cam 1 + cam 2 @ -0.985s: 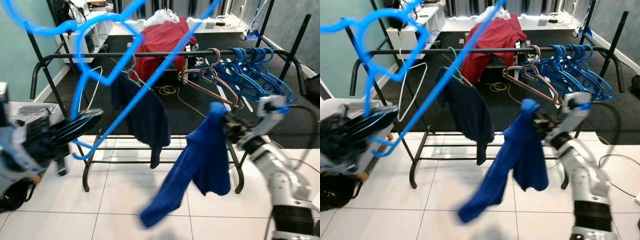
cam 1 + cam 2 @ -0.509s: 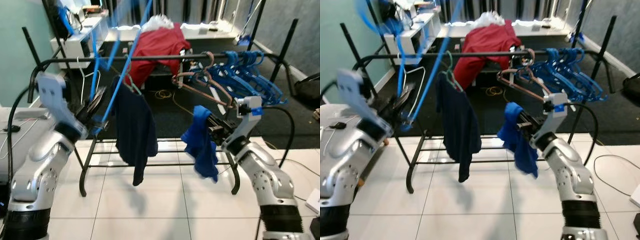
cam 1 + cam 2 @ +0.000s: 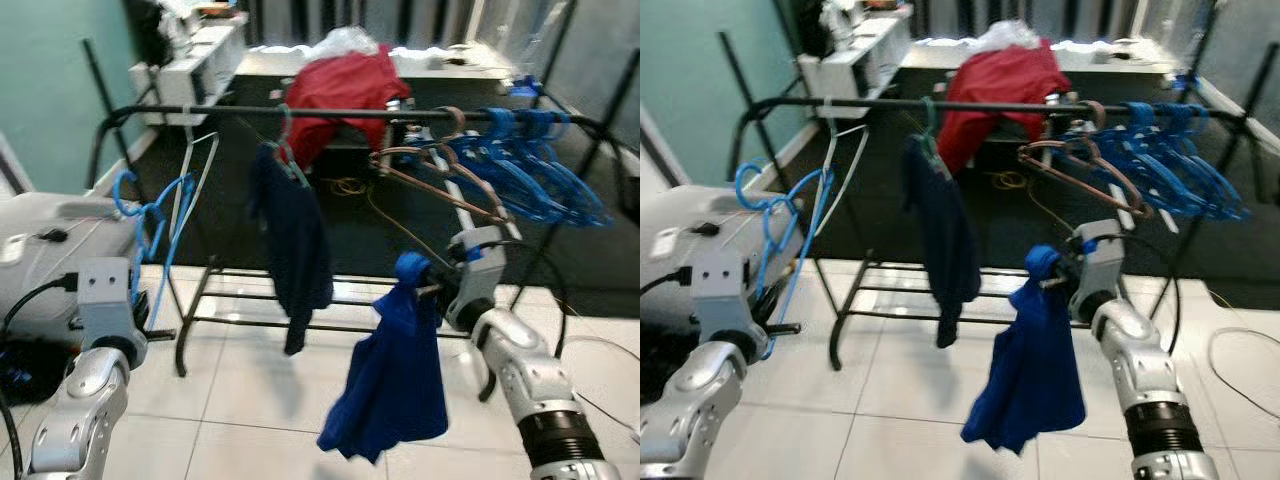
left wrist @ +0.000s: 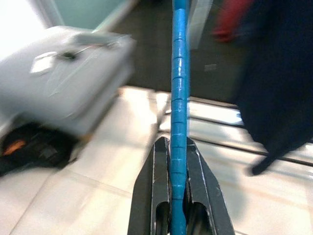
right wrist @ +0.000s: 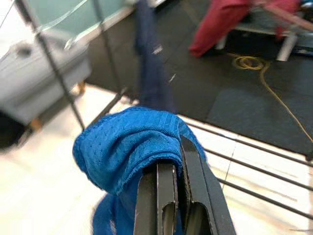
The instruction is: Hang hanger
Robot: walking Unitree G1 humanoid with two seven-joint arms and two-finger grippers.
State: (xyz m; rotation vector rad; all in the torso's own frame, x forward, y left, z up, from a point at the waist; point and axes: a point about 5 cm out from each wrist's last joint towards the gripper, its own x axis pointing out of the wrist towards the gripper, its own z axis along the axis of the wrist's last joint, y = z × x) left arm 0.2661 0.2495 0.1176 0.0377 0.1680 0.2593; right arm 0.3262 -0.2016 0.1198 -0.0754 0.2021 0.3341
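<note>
the left gripper [image 4: 178, 169], clamped on the blue hanger [image 3: 160, 235], has dropped it below the rack rail [image 3: 330, 113], still unhung; the right gripper [image 5: 171, 169] pinches the blue garment [image 3: 390, 380].

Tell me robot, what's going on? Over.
Left pincer shut on blue hanger, low beside the rack. Right pincer shut on blue shirt. Hanger not yet on the rail.
</note>
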